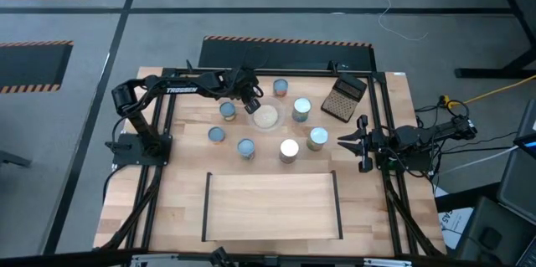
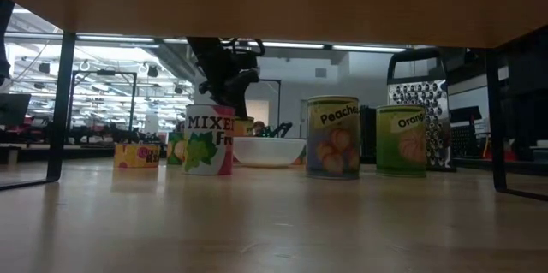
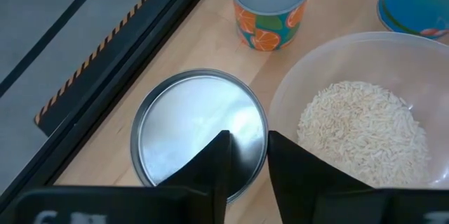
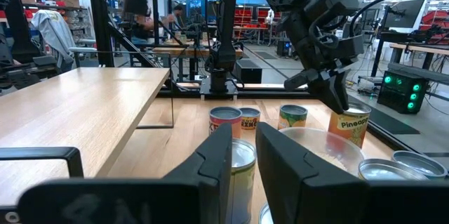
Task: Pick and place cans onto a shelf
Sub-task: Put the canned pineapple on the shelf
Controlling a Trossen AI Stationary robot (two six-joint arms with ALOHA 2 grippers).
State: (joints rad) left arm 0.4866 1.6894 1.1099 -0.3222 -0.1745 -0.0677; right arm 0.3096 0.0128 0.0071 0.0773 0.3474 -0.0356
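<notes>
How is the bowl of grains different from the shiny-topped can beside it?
The bowl is open, showing grains; the can is closed by a silvery lid. The bowl is see-through and wider; the can is metal and narrower. Both are round and upright.

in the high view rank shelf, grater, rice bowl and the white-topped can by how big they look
1. shelf, by far the largest
2. grater
3. rice bowl
4. white-topped can
The bowl looks clearly wider than the can, so their order is sure.
</notes>
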